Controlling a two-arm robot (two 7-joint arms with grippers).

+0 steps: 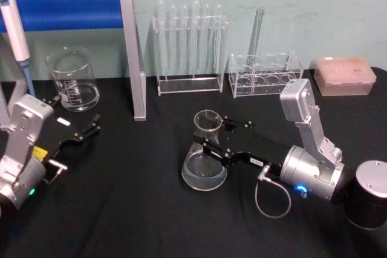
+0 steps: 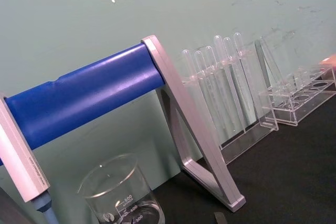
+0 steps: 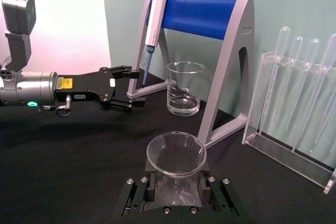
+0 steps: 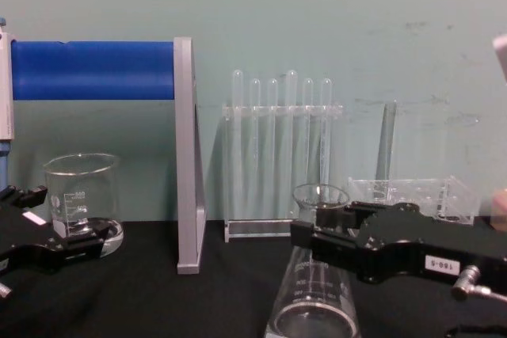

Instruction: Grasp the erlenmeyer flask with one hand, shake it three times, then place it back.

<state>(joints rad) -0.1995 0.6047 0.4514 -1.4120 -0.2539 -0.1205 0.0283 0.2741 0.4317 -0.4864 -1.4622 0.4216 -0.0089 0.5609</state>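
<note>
The right gripper [image 1: 211,137] reaches in low, its fingers closed on the erlenmeyer flask [image 1: 204,172]. The left gripper [image 3: 135,87] rests aside, fingers apart.

I count one flask [image 1: 204,161] and one beaker [image 1: 74,81]. There are two clear racks, a tall rack [image 1: 188,83] and a low rack [image 1: 266,77]. Six test tubes [image 1: 195,16] stand in the tall one and a single tube [image 1: 257,31] in the low one, seven in all. One pipette [image 1: 13,25] hangs on one stand [image 1: 133,52]. There is one pink box [image 1: 344,77]. There are two grippers, the left gripper [image 1: 91,130] and the right gripper [image 1: 208,143].
</note>
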